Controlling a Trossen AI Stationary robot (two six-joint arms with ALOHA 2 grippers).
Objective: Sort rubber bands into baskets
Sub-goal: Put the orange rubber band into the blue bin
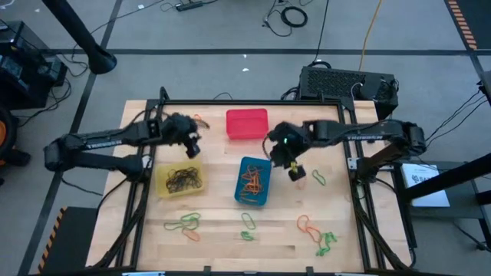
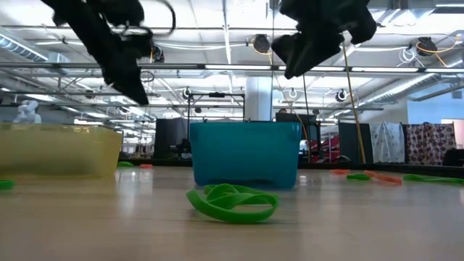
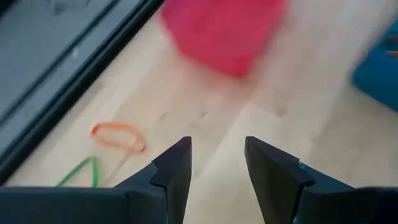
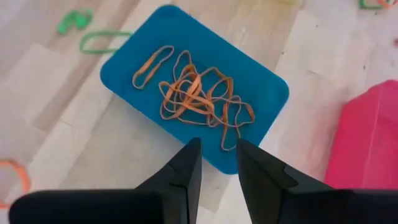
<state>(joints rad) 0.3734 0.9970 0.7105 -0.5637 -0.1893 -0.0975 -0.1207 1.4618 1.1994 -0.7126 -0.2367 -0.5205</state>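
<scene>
Three baskets stand mid-table: the red one (image 1: 247, 124) is farthest, the blue one (image 1: 253, 181) holds several orange rubber bands (image 4: 196, 93), and the yellow one (image 1: 181, 180) holds dark bands (image 1: 182, 179). My right gripper (image 4: 219, 163) hovers open over the blue basket's (image 4: 186, 81) edge with nothing between its fingers. My left gripper (image 3: 217, 168) hangs open above the bare wood between the yellow and red baskets. Ahead of it an orange band (image 3: 118, 135) and a green band (image 3: 78, 171) lie flat on the table.
Loose green and orange bands lie on the table's near part (image 1: 184, 224), (image 1: 247, 224), (image 1: 318, 234), and one green band (image 1: 318, 179) lies right of the blue basket. A black frame rail (image 1: 253, 102) runs along the far edge. A green band (image 2: 232, 203) lies close in the low view.
</scene>
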